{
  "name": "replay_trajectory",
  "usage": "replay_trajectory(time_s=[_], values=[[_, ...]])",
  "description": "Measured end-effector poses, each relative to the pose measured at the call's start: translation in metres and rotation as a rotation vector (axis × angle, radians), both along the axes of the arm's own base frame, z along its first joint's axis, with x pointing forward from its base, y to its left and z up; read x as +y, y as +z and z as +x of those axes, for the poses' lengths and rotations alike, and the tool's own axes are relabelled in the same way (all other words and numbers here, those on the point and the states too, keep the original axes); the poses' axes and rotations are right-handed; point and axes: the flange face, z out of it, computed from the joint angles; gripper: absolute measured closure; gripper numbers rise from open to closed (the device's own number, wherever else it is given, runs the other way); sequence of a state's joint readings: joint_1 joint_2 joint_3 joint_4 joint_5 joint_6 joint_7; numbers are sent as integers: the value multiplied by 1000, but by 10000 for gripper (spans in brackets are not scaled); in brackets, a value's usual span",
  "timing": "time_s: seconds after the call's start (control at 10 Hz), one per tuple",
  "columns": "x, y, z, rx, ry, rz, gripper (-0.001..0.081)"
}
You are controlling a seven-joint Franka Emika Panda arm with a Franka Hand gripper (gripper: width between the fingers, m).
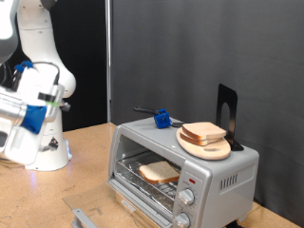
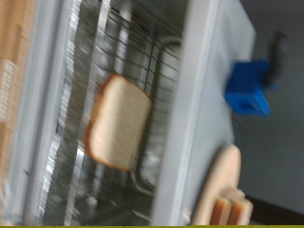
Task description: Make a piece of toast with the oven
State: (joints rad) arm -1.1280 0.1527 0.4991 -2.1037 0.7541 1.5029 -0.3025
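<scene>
A white robot arm [image 1: 38,85] stands at the exterior view's left on a wooden table [image 1: 90,157]. Its gripper [image 1: 11,114] hangs near the left edge, well apart from everything; whether its fingers are open or closed cannot be told. The silver oven [image 1: 223,176] sits at the lower right, door [image 1: 95,211] folded down. The piece of toast [image 1: 160,172] [image 2: 118,122] lies flat on the wire rack [image 2: 152,66] inside. On the oven's top rests a wooden plate [image 1: 217,151] carrying two more bread slices [image 1: 203,132], beside a small blue block [image 1: 162,120].
</scene>
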Motion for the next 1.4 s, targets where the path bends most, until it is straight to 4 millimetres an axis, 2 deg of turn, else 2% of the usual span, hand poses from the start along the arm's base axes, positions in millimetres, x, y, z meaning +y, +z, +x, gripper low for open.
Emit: replay_trajectory(time_s=[0.4,0.8,1.0,1.4], values=[[-12,-58,-14,-17,-21,-31,124],[-8,-103,-23,-52,-11,-43,124],[-2,-116,-25,-40,-13,-52,124],[2,-128,-16,-43,-36,-78,124]])
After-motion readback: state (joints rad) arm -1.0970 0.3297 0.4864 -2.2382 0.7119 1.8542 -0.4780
